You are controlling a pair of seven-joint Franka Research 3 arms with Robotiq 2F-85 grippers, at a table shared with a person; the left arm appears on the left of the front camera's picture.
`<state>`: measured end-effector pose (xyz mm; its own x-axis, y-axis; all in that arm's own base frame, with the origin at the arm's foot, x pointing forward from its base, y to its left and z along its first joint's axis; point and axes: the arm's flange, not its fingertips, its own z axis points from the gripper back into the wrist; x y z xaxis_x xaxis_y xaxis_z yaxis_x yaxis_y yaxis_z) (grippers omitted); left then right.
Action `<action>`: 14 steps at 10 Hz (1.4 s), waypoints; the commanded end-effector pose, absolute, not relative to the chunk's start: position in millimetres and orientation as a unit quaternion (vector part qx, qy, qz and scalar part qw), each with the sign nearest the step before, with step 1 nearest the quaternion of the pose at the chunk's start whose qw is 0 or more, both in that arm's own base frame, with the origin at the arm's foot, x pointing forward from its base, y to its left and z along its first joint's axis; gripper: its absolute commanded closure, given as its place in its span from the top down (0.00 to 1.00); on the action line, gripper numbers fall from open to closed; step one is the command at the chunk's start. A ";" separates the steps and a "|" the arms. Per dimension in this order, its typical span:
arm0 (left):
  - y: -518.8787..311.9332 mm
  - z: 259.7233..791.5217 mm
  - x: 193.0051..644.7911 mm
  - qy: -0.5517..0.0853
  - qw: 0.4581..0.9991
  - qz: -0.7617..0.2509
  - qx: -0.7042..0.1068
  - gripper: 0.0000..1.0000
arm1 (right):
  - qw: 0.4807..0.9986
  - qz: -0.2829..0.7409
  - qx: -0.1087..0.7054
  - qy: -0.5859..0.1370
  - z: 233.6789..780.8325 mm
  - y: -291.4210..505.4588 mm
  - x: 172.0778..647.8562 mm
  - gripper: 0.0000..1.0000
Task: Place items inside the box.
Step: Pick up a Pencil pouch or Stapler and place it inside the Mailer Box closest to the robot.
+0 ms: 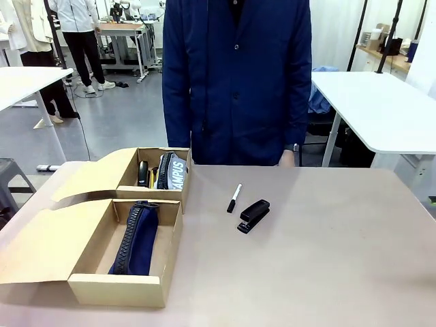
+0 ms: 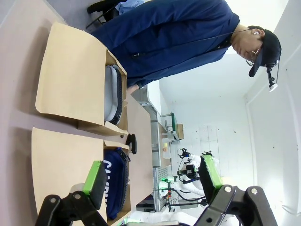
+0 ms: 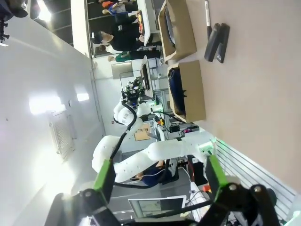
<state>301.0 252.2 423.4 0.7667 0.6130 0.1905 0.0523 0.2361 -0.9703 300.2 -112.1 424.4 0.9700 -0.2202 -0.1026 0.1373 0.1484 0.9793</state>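
Judging by what's packed, it's mostly done: the CAMPUS pouch (image 1: pixel 174 172) is tucked in the far box (image 1: pixel 151 195), the navy pencil case (image 1: pixel 136 238) in the near box (image 1: pixel 116 289). Left out mid-bench (image 1: pixel 327 259) are the marker (image 1: pixel 234 197) and black stapler (image 1: pixel 253 215). The left claw (image 2: pixel 153 181) and right claw (image 3: pixel 159 174) are held wide open, nothing gripped.

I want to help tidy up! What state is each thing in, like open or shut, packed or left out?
Near box, open.
Far box, open.
Navy case, zipped, lying in near box.
CAMPUS pouch, on edge in far box.
Boxed stapler, in far box.
Loose stapler, shut, on table.
Marker, capped, on table.
Left tool, open, empty.
Right tool, open, empty.
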 end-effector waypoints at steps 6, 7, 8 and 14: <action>251.3 423.3 298.6 -0.286 0.734 0.182 -0.589 1.00 | 0.760 -0.128 0.637 -0.025 428.7 -115.7 296.9 1.00; 251.3 423.3 298.6 -0.286 0.734 0.182 -0.589 1.00 | 0.760 -0.128 0.637 -0.025 428.7 -115.7 296.9 1.00; 251.3 423.3 298.6 -0.286 0.734 0.182 -0.589 1.00 | 0.757 -0.122 0.642 -0.036 424.6 -115.0 299.1 1.00; 251.3 423.3 298.6 -0.286 0.734 0.182 -0.589 1.00 | 0.911 0.045 0.407 0.051 481.8 87.8 395.7 1.00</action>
<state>301.6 252.0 422.9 0.7679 0.6121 0.1890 0.0509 0.2359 -0.9704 375.7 95.3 485.0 0.9976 0.0659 -0.0231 -0.0194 0.5789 0.8152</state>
